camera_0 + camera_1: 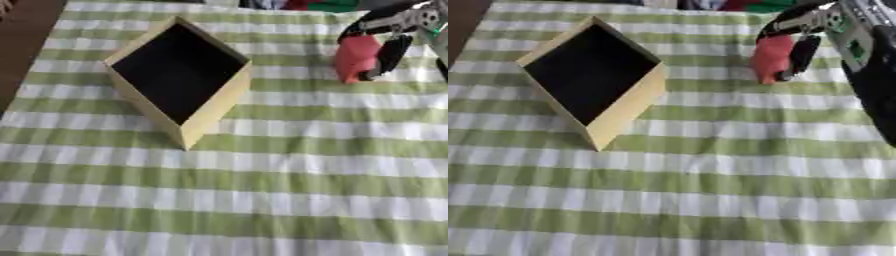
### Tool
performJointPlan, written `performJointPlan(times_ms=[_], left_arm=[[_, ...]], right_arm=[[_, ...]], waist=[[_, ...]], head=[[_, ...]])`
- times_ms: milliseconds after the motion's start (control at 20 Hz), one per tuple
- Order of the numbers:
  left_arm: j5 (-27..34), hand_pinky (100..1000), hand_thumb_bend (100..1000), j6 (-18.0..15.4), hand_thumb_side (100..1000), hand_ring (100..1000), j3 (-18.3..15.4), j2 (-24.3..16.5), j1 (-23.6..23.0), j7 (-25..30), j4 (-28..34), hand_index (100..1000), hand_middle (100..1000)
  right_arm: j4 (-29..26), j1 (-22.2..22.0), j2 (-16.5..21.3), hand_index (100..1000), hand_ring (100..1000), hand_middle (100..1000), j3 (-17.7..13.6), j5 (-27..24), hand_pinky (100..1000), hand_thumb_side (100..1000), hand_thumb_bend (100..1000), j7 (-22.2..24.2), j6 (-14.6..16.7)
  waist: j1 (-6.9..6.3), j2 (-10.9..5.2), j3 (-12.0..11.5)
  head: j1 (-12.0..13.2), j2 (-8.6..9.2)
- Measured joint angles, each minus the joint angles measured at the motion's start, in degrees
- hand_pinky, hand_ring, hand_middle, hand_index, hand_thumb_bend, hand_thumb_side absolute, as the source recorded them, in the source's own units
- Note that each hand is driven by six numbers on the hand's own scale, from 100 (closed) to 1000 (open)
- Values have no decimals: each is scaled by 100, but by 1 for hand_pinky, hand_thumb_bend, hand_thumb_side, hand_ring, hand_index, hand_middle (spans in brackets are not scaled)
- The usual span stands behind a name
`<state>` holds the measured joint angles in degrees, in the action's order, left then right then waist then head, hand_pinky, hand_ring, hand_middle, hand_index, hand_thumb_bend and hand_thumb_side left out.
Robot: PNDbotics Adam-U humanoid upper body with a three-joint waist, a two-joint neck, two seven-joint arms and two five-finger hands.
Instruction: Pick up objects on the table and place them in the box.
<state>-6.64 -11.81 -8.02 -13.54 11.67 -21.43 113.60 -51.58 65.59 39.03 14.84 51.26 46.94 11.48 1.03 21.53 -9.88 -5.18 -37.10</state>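
Bench [289,200]: it was covered by a green-and-white striped cloth; the near half and the whole near edge carried nothing that showed
Box [203,126]: a pale yellow open box with a dark inside stood toward the far left corner of the bench, turned so that one corner pointed to the near edge; no object could be seen inside it, though the inside was too dark to rule out something small
Right hand [395,49]: it came in at the far right corner of the bench, its black fingers [802,54] open round the red object, so it was not grasping that object; whether the object was off the cloth or resting on it could not be told
Red object [356,57]: a soft-looking red lump, between the open fingers near the far right corner, well apart from the box and to its right
Left hand: it showed in neither view
Progress: judged from this, the grasp was not yet made and nothing had gone into the box; the grasp, the carry across to the box and the release over its opening were left
Other objects: none showed elsewhere on the cloth; coloured things lay beyond the far edge, too unclear to name
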Motion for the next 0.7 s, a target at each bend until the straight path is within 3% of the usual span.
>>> performJointPlan(times_ms=[200, 650, 700], left_arm=[[0, 1000, 100, 1, 147, 486, 0, 1, 0, 1, 0, 753, 505], [0, 1000, 100, 1, 148, 486, 0, 4, 0, 1, 0, 753, 505], [0, 1000, 100, 1, 154, 486, 0, 4, 0, 2, 0, 744, 500]], right_arm=[[26, 0, -15, 898, 912, 739, -2, 51, 915, 100, 295, -136, -20], [75, 0, -51, 895, 911, 737, -2, 58, 914, 100, 289, -319, -38], [75, 1, -52, 729, 865, 643, -2, 58, 855, 100, 100, -321, -38]], waist=[[13, 0, 0], [15, 0, -3], [15, 0, -3]], head=[[0, 1], [-1, 2], [-2, 2]])
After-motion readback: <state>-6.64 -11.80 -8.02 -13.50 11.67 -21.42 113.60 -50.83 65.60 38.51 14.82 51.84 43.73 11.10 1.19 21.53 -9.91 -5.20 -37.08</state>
